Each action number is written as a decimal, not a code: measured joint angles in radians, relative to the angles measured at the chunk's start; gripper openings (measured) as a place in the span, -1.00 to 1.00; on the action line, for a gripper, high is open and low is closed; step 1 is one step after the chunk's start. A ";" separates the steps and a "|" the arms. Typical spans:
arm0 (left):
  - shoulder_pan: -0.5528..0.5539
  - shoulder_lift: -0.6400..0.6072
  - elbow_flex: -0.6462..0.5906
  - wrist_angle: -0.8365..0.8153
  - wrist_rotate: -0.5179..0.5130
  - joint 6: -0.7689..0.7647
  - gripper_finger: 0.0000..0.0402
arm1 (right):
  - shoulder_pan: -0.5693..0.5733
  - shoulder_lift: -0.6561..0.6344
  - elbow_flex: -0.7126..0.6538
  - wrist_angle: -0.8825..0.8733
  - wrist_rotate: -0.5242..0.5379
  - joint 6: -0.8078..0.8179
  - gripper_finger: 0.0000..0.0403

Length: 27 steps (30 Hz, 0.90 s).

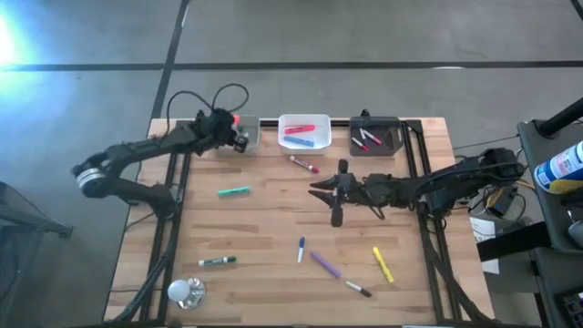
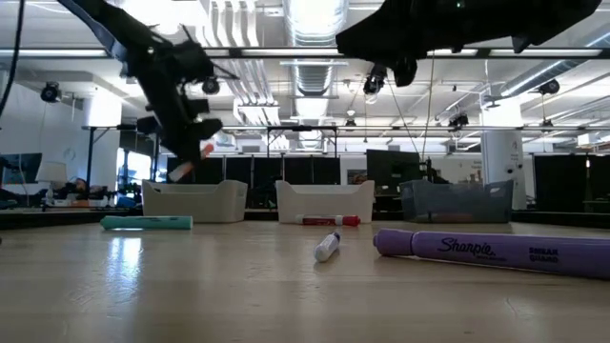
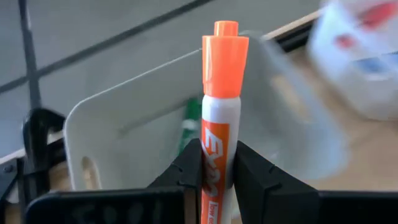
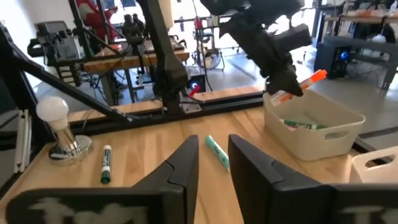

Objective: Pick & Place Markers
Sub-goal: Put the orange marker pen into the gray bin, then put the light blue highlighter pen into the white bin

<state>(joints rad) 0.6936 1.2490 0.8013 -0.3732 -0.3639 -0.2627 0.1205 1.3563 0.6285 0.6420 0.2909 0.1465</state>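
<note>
Left pincer (image 3: 217, 171), upper left, clamps an orange marker (image 3: 222, 93) above the clear bin (image 3: 124, 130); released askew, it may bounce out. Right pincer (image 4: 213, 155) hangs empty, slightly parted.

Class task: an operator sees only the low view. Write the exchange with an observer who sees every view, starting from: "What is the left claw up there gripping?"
Observer: The left claw is shut on an orange-capped marker with a white barrel.
Operator: What is beneath it?
Observer: The leftmost bin, with a green marker lying inside.
Operator: And the right claw?
Observer: The right claw is open and empty over mid-table, pointing toward a teal marker.
</note>
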 joint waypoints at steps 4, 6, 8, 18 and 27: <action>0.057 0.091 0.015 0.006 0.015 0.035 -0.73 | 0.007 0.056 0.000 0.043 0.002 0.009 -0.68; 0.066 0.138 0.024 0.007 0.014 0.050 -0.73 | 0.009 0.080 0.000 0.072 0.003 0.009 -0.70; 0.069 0.184 0.036 0.006 0.008 0.057 -0.73 | 0.008 0.101 0.000 0.100 0.004 0.010 -0.71; 0.073 0.325 0.087 0.006 -0.010 0.080 -0.54 | 0.011 0.131 0.000 0.122 0.008 0.011 -0.71; 0.073 0.294 0.091 -0.005 -0.012 0.097 -0.35 | 0.013 0.125 0.000 0.119 0.007 0.007 -0.71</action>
<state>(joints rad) 0.7662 1.5430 0.8927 -0.3786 -0.3754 -0.1657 0.1333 1.4814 0.6281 0.7608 0.2981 0.1539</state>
